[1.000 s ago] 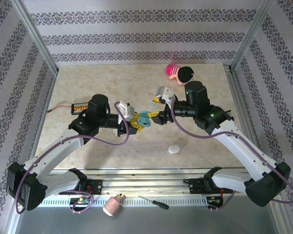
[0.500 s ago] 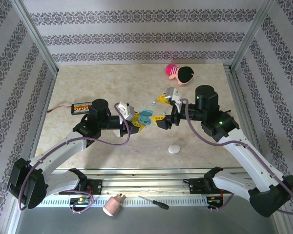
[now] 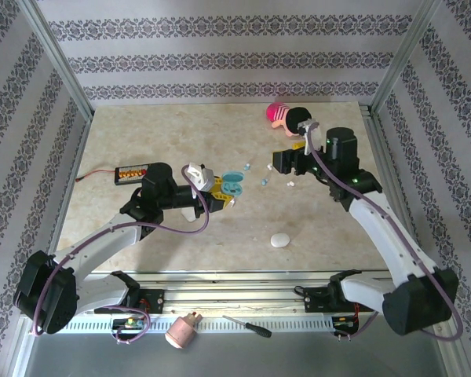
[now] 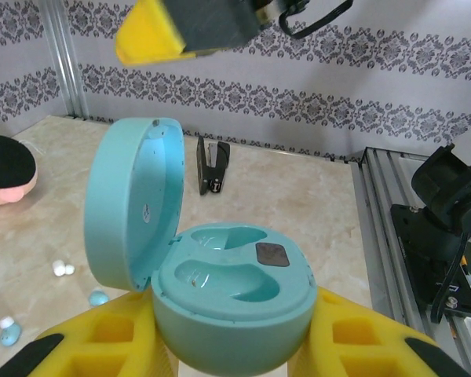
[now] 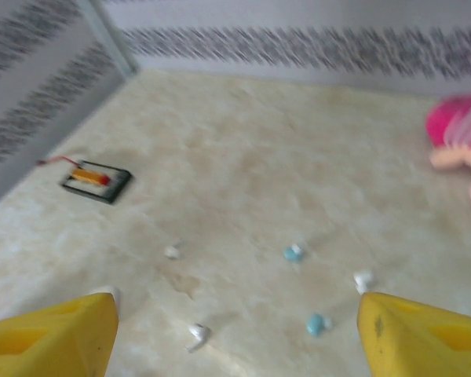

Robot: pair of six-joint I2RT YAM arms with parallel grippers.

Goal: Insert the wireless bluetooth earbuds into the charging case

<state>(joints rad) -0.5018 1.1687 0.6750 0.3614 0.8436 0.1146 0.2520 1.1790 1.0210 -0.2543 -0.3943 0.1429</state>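
Left gripper (image 3: 218,196) grasps the open light-blue plastic charging case (image 4: 228,287). Right gripper (image 5: 234,330), jaws spread, hangs over tiny white-and-blue earbuds (image 5: 293,252).

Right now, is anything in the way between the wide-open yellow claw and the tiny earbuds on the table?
No, nothing that I can see. The right gripper hangs open over the table, and the earbuds lie loose just below and ahead of it, with bare tabletop around them.
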